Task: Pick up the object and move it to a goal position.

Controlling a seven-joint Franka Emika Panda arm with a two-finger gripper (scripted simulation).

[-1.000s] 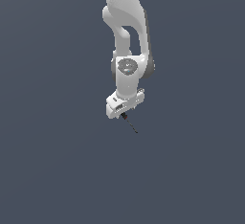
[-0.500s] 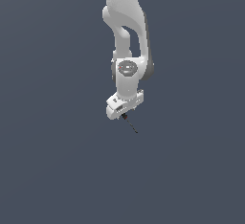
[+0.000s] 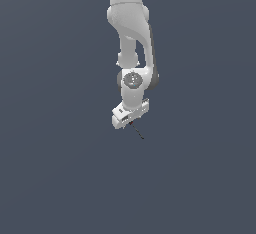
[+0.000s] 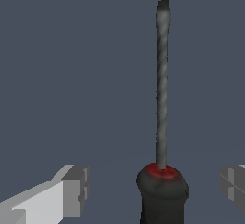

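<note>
**Arm Pose and Object Position**

The white arm (image 3: pixel 131 33) hangs vertically, wrist tilted, with the claw (image 3: pixel 129 121) pointing downward over the plain grey surface (image 3: pixel 50 168). The claw is released: both grey finger pads (image 4: pixel 76 189) stand well apart from the object (image 4: pixel 162 122). The object lies between the fingers, extending beyond their tips: a bulbous matte black handle, a red band, a thin grey-black rod.

A plain, flat slate-grey surface (image 3: pixel 55 168) fills both views, uniform in tone and without markings.
</note>
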